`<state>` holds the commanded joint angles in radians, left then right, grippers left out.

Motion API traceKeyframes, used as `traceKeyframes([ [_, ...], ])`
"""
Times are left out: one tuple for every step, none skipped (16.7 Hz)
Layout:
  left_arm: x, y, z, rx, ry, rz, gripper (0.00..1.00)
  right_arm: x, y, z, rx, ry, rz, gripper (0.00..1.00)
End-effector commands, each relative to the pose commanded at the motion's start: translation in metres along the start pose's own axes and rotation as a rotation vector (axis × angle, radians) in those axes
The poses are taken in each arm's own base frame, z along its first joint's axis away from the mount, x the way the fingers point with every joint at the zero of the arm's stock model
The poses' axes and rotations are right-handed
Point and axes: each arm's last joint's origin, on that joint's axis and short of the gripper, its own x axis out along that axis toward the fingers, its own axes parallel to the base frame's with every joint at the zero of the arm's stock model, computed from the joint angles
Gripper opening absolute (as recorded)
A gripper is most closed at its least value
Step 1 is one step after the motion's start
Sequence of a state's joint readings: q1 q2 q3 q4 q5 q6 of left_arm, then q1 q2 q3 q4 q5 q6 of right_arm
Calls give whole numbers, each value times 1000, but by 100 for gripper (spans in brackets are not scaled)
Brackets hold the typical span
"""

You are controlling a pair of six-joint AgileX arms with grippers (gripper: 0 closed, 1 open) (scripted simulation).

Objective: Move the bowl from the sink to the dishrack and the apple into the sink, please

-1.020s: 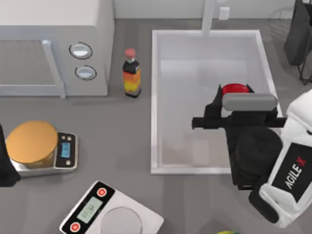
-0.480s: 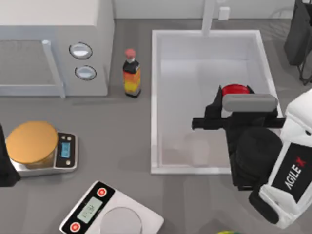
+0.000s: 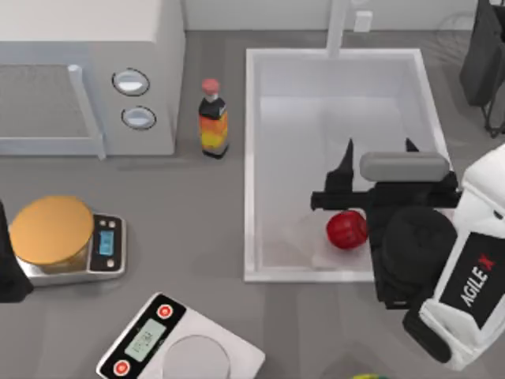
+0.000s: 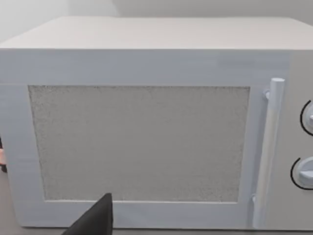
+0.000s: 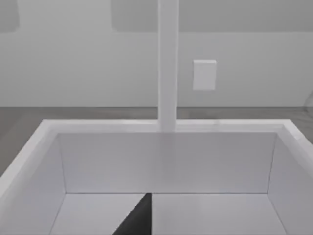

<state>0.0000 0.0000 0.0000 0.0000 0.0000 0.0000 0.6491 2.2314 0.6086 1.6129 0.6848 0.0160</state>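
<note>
Apple [image 3: 346,230]: lying loose on sink [image 3: 252,158] floor, near front wall.
Right hand [image 3: 377,148]: above sink, fingers spread, holding nothing.

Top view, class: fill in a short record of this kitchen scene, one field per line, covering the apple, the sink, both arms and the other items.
apple: inside the sink, near its front wall
sink: white basin with tap
right gripper: open above the sink
left arm: parked at the table's left edge
microwave: left of a sauce bottle
scales: two, one bearing an orange-tan disc
</note>
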Motion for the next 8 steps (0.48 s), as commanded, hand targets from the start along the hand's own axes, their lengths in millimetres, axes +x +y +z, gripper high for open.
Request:
traceKeyframes([
  [0,0,0,0,0,0,100,0,0,0,0,0,0,100],
  [0,0,0,0,0,0,100,0,0,0,0,0,0,100],
  [0,0,0,0,0,0,100,0,0,0,0,0,0,100],
  [0,0,0,0,0,0,100,0,0,0,0,0,0,100],
  [0,0,0,0,0,0,100,0,0,0,0,0,0,100],
  [0,0,0,0,0,0,100,0,0,0,0,0,0,100],
  [0,0,0,0,0,0,100,0,0,0,0,0,0,100],
  [0,0,0,0,0,0,100,0,0,0,0,0,0,100],
])
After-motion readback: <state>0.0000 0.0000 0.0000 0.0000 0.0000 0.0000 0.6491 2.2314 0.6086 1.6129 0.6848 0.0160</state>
